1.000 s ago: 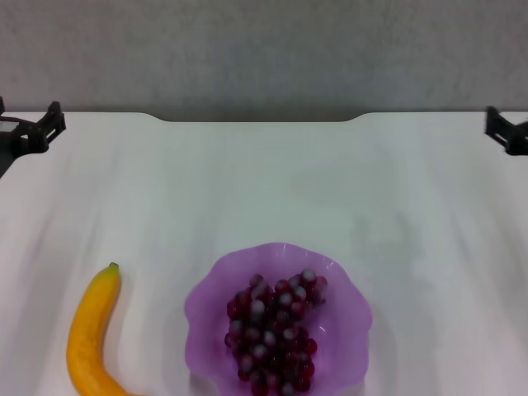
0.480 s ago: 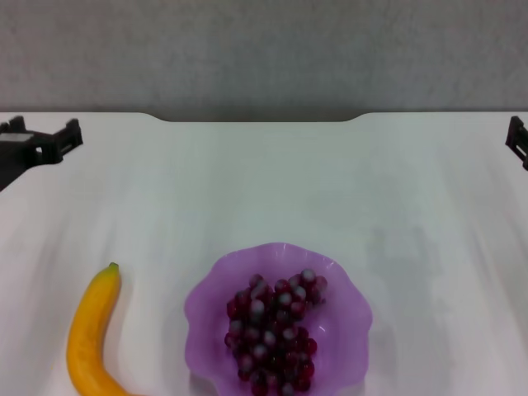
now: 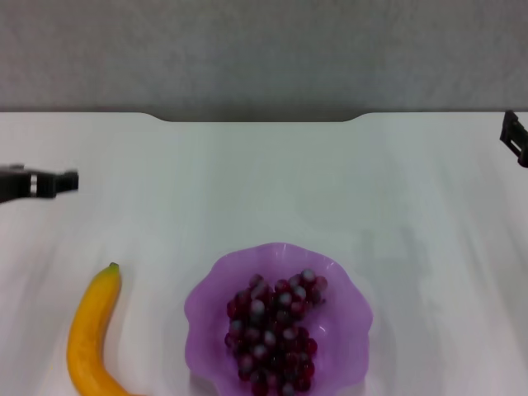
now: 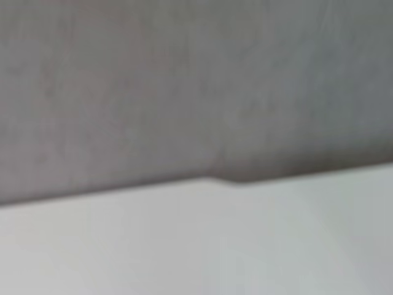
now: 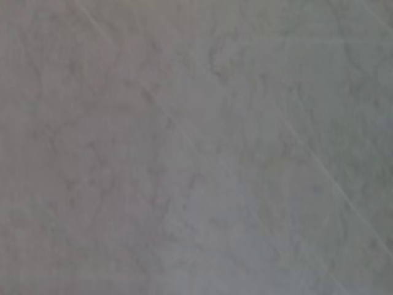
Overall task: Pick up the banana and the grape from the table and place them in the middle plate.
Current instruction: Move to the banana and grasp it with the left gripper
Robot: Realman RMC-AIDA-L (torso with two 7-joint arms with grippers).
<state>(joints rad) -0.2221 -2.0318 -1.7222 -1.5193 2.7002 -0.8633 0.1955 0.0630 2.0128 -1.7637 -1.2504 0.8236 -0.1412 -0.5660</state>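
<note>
The purple scalloped middle plate [image 3: 213,299] sits at the near centre of the white table [image 3: 264,190]. The bunch of dark red grapes [image 3: 275,330] lies inside it. The yellow banana [image 3: 89,333] lies on the table to the left of the plate, its green stem tip pointing away from me. My left gripper [image 3: 58,182] is at the left edge, above the table and well beyond the banana. My right gripper [image 3: 515,137] shows only as a dark tip at the far right edge. Neither holds anything that I can see.
The table's far edge has a notch [image 3: 256,120] and a grey wall stands behind it. The left wrist view shows only the table edge [image 4: 209,184] and wall. The right wrist view shows only a grey surface.
My left gripper has moved nearer, down the left side toward the banana. My right gripper has barely moved at the right edge. The banana, grapes and plate have not moved.
</note>
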